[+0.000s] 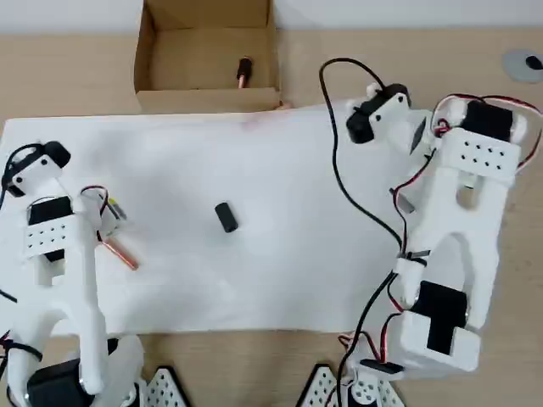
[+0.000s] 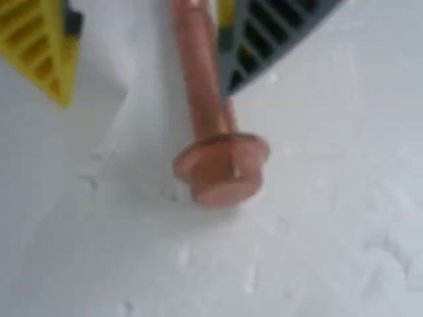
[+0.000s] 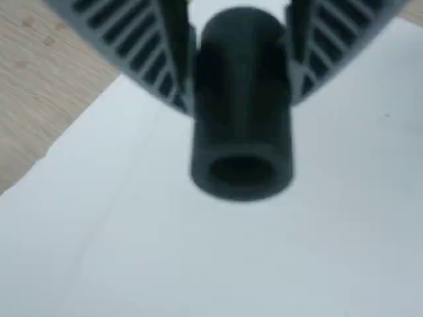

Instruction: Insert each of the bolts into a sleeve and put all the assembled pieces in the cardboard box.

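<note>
Right gripper point(image 3: 241, 99) clenched on sleeve point(image 3: 241, 142) | left gripper point(image 2: 145, 96) released astride bolt point(image 2: 218, 158), head on sheet point(image 1: 280, 280) near left edge | advice: grip shank squarely, then line up with bore

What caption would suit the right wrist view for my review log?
Right gripper clamps a black sleeve, open bore facing the camera, over the white sheet.

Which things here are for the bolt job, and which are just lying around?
For the job:
bolt
held sleeve
loose sleeve
box
finished piece inside the box

Just lying about:
white sheet
grey disc by the table's far edge
table
</note>
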Motion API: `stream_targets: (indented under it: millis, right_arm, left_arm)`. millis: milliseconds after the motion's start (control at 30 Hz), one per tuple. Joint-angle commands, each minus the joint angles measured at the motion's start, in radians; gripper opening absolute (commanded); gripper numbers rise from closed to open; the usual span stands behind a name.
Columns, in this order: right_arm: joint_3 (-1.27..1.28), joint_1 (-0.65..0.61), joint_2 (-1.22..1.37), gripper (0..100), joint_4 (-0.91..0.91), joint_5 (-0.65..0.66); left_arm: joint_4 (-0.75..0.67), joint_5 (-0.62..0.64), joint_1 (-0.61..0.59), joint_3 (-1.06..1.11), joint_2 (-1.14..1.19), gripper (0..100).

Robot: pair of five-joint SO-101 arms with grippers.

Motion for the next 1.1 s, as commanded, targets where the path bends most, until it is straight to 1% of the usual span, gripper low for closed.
stream_targets:
  millis: [0,67,200,333,433,567,800,900,967,1067]
  right_arm:
    - [-0.002,-0.016,-0.045,1.1,0.014,-0.017]
    - [-0.002,-0.015,-0.045,1.1,0.014,-0.025]
    - [-0.002,-0.013,-0.045,1.1,0.014,-0.038]
    - [-0.002,-0.015,-0.048,1.1,0.014,-0.041]
    - [-0.007,-0.015,-0.05,1.1,0.014,-0.052]
    - [-0.007,-0.013,-0.05,1.1,0.014,-0.052]
    - [-0.005,-0.008,-0.05,1.1,0.014,-0.052]
    - [-0.004,-0.008,-0.05,1.1,0.014,-0.052]
    - [-0.004,-0.008,-0.05,1.1,0.014,-0.052]
    - [-0.002,-0.008,-0.05,1.1,0.014,-0.052]
  left_arm:
    - [0.008,0.069,-0.049,-0.006,-0.001,16]
    - [0.008,0.092,-0.066,-0.005,0.001,16]
    - [0.005,0.097,-0.094,-0.005,0.002,16]
    - [0.006,0.097,-0.087,0.0,0.002,16]
    - [-0.025,0.097,-0.086,0.026,0.024,16]
    - [-0.041,0.094,-0.086,0.028,0.116,16]
    - [-0.051,0.097,-0.086,-0.051,0.295,16]
    - [-0.097,0.097,-0.087,-0.049,0.325,9]
    - [-0.1,0.091,-0.087,-0.051,0.325,4]
    - [-0.1,0.064,-0.087,-0.057,0.325,1]
